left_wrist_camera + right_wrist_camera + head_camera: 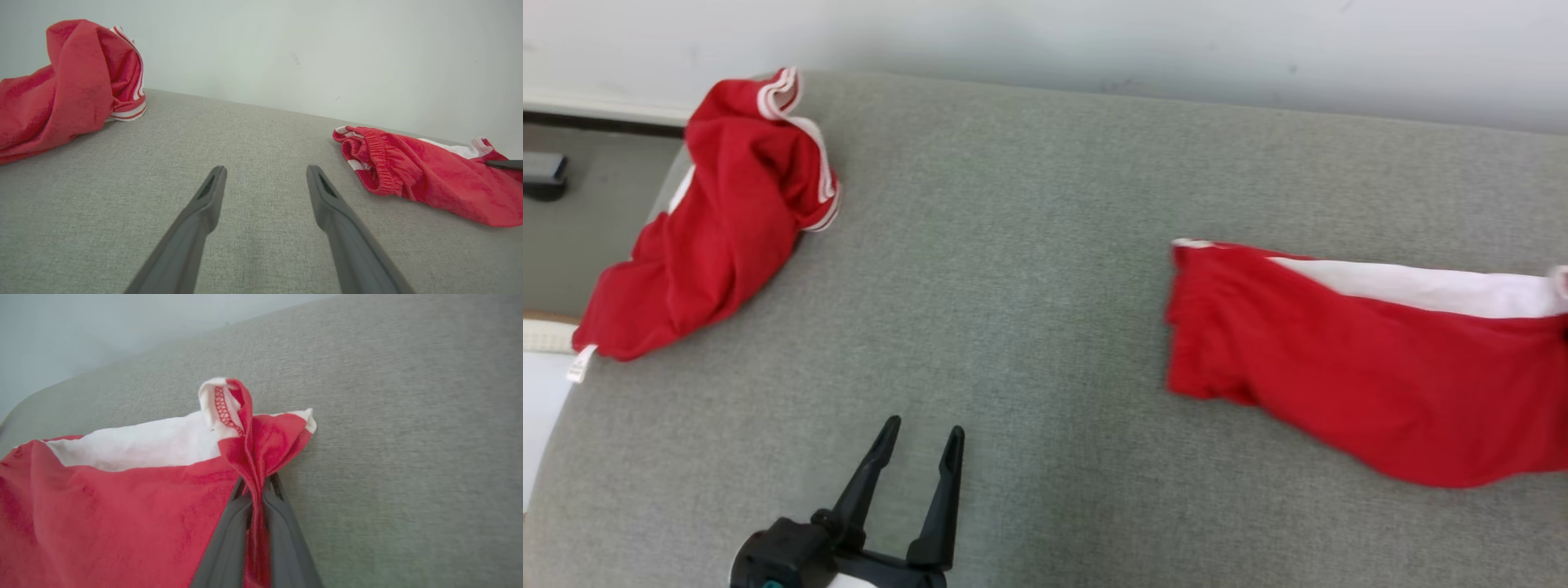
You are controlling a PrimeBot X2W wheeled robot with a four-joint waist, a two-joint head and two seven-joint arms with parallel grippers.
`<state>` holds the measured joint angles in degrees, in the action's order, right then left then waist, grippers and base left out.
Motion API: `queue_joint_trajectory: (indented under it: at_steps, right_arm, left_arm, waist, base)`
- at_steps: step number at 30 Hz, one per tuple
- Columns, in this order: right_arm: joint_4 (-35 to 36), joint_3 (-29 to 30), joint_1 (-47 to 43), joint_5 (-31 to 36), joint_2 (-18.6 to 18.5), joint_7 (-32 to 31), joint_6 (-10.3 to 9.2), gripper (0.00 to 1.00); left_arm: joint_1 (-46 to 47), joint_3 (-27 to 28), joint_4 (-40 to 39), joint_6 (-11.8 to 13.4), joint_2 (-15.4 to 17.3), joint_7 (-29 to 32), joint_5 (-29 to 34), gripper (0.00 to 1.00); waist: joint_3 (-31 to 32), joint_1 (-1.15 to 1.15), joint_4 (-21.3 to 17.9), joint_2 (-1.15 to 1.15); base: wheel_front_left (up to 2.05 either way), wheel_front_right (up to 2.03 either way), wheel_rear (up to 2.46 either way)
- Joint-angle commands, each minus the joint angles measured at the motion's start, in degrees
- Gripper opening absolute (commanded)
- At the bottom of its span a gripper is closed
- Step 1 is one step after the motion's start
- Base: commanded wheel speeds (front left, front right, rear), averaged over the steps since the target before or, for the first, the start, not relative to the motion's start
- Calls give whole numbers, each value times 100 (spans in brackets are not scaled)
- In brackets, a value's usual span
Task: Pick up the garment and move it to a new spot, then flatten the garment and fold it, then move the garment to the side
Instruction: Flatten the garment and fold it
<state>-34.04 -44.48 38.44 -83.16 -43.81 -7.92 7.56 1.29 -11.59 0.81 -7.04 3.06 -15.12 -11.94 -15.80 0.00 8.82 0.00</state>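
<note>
Left gripper point(925, 426) low at lower left, 2 fingers spread wide, pointing up-frame over bare grey surface point(1029, 269). Right gripper point(257, 482) clamps the garment's point(1339, 384) bunched corner. The garment lies mid-right, cut off by the frame edge. Another red heap point(719, 220) is upper left.

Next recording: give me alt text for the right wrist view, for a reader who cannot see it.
The right gripper is shut on a bunched corner of the red garment, cloth pinched between its two dark fingers. The garment, with a white band, spreads left over a grey fabric surface; a pale wall lies beyond.
</note>
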Motion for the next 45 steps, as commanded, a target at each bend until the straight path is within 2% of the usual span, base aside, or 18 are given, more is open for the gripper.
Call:
queue_joint_trajectory:
  at_steps: [1, 10, 14, 17, 21, 26, 34, 39, 42, 43, 45]
  right_arm:
    - [-192, 135, -170, -131, -33, 135, -15, 0]
    - [-1343, 600, 38, -217, -290, 468, -14, 0]
    - [-1503, 633, 342, -99, -311, 343, -14, 0]
    - [-1442, 554, 579, 23, -174, 155, -14, 0]
    - [-1228, 365, 853, 253, 121, -146, -14, 0]
    - [-1148, 91, 1161, 718, 832, -387, -14, 0]
    - [-1924, 20, 1611, 1438, 2103, -300, -14, 0]
    - [-2471, -14, 1573, 1802, 2518, -248, -14, 0]
    - [-2671, 29, 1509, 1908, 2642, -184, -14, 0]
    - [-2713, 47, 1492, 1937, 2674, -145, -14, 4]
    - [-2767, 88, 1438, 1973, 2749, -105, -14, 55]
  left_arm:
    - [-61, 29, -16, -20, 38, -4, 55, 100]
    - [-56, 12, 23, -45, 29, -4, 78, 100]
    - [-80, -37, 82, -49, 25, -4, 50, 100]
    - [-93, -68, 152, -38, 20, -3, 8, 100]
    - [-139, -59, 194, -39, 9, -4, -54, 100]
    - [-162, -76, 248, -40, -1, -3, -145, 100]
    - [-119, -219, 339, -39, -4, -4, -310, 100]
    - [-238, -265, 393, -10, -4, -3, -408, 100]
    - [-317, -239, 397, 13, -6, -3, -436, 100]
    - [-329, -229, 396, 18, -6, -4, -434, 100]
    - [-374, -202, 405, 27, -5, -4, -430, 100]
  waist:
    - [81, 0, -128, 0]
    - [-16, 0, -127, 0]
    - [2, 0, -76, 0]
    - [67, 0, -23, 0]
    - [153, 0, 40, 0]
    - [202, 0, 98, 0]
    - [257, 0, 302, 0]
    - [353, 0, 440, 0]
    - [414, 0, 446, 0]
    - [427, 0, 439, 0]
    - [460, 0, 409, 0]
  base:
    - [0, 0, 0]
    - [0, 0, 0]
    - [0, 0, 0]
    - [0, 0, 0]
    - [0, 0, 0]
    - [0, 0, 0]
    - [0, 0, 0]
    - [0, 0, 0]
    - [0, 0, 0]
    - [0, 0, 0]
    - [0, 0, 0]
